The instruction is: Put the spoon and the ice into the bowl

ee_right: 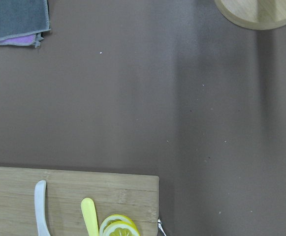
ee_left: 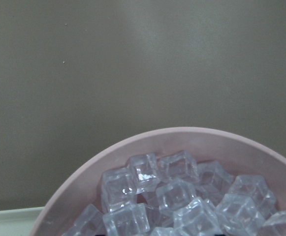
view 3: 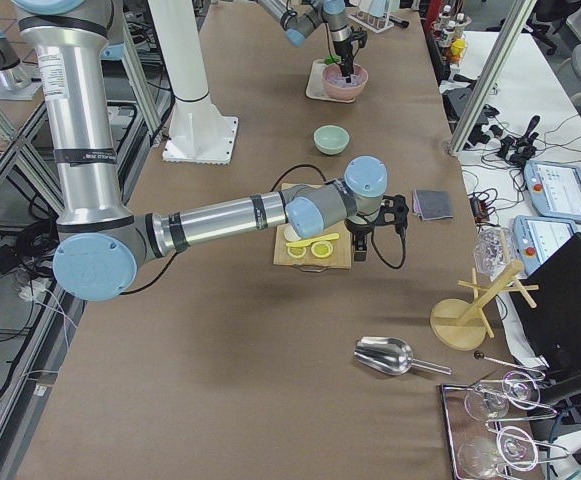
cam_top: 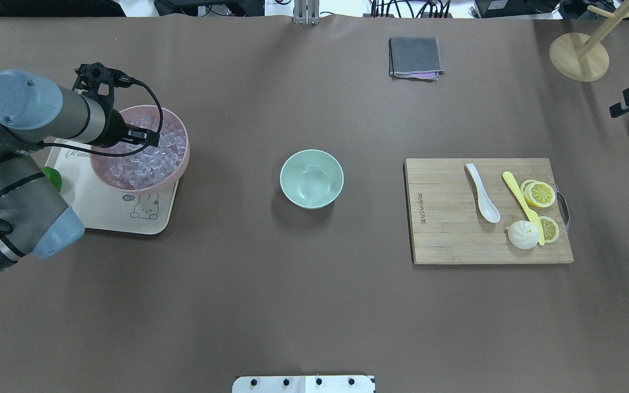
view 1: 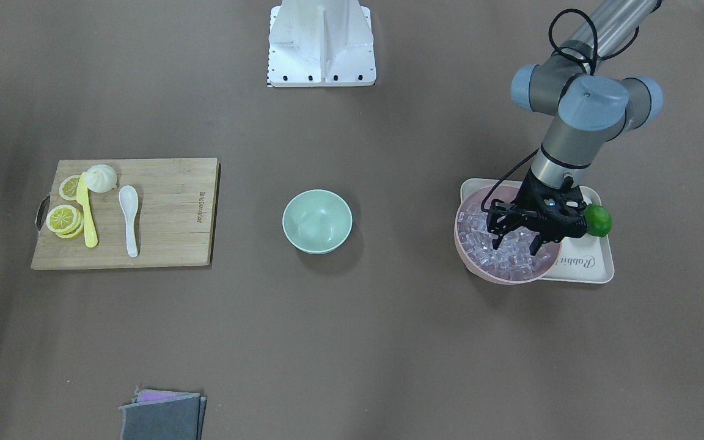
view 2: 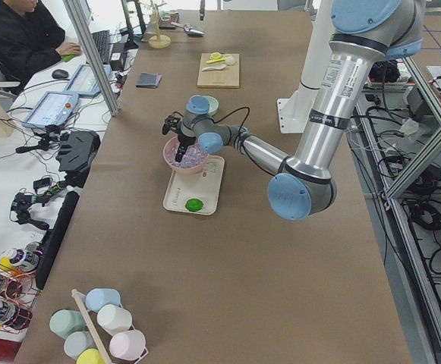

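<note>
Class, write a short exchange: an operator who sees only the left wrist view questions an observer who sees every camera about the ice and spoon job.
Operator: I see only ice in a pink bowl. Is my gripper open?
Observer: Yes. The left gripper is open, fingers apart over the ice.
Operator: Is the spoon in the mint bowl yet?
Observer: No. The spoon lies on the cutting board, beside the yellow knife.
</note>
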`<state>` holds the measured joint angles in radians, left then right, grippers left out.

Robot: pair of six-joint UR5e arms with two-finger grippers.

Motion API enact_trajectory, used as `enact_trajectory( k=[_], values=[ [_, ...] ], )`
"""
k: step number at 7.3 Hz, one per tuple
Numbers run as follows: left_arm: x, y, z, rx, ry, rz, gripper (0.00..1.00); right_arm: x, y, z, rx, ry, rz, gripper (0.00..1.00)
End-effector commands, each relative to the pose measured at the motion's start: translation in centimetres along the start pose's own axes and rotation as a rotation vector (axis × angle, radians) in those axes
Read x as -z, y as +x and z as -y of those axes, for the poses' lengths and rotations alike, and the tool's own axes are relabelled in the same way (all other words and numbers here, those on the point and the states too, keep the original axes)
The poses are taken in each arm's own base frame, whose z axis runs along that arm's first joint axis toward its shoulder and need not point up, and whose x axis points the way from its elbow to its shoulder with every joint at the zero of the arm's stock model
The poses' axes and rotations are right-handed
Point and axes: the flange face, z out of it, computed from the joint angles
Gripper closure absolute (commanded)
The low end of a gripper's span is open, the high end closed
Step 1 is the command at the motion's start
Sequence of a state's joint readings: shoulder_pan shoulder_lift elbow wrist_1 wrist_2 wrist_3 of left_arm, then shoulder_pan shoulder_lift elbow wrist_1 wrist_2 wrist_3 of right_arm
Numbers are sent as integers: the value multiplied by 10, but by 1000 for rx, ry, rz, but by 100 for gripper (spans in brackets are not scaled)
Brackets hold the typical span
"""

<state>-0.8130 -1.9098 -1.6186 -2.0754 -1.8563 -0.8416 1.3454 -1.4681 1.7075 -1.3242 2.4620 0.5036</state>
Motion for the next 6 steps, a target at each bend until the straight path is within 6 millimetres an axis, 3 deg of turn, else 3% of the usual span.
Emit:
enact_trajectory(
  k=[1,2,5,6],
  values=[
    [4,4,1,-1,2,-11,56,0,-1,0,-3,0,1,0],
    [5,6,3,-2,5,-15,66,-1,-1,0,-5,-1,0,0],
    [7,8,4,-2,8,-18,68,-3,-2,1,-2,-4,-1,0],
    [6,7,3,-3,6,-18,73,-3,-3,1,0,-5,1,0]
  ],
)
